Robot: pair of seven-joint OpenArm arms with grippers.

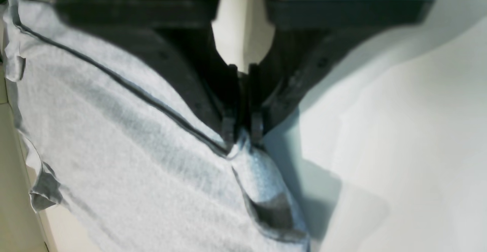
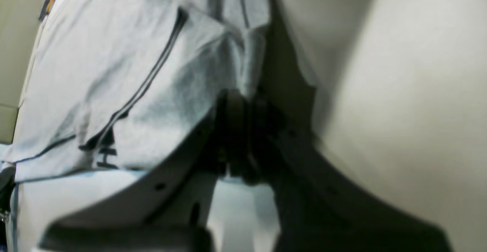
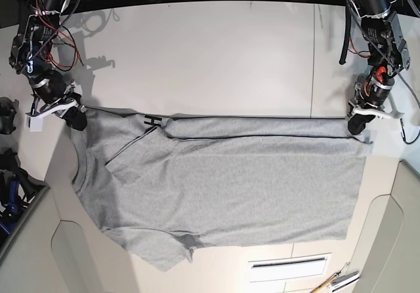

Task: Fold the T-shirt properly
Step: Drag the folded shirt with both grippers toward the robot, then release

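The heather-grey T-shirt (image 3: 223, 181) lies spread across the table, its far edge folded over so a strip of black lettering (image 3: 152, 120) shows. My left gripper (image 3: 355, 125) is shut on the shirt's far right corner. In the left wrist view the gripper (image 1: 242, 130) pinches a bunched fold of grey cloth (image 1: 114, 130). My right gripper (image 3: 75, 118) is shut on the far left corner by the shoulder. In the right wrist view the gripper (image 2: 243, 103) clamps the cloth (image 2: 114, 65), where a dark seam and lettering show.
The white table (image 3: 216, 50) stretches behind the shirt. A slotted vent (image 3: 289, 264) sits near the front edge. Tools (image 3: 335, 282) lie at the front right. Dark gear (image 3: 10, 175) stands off the table's left side.
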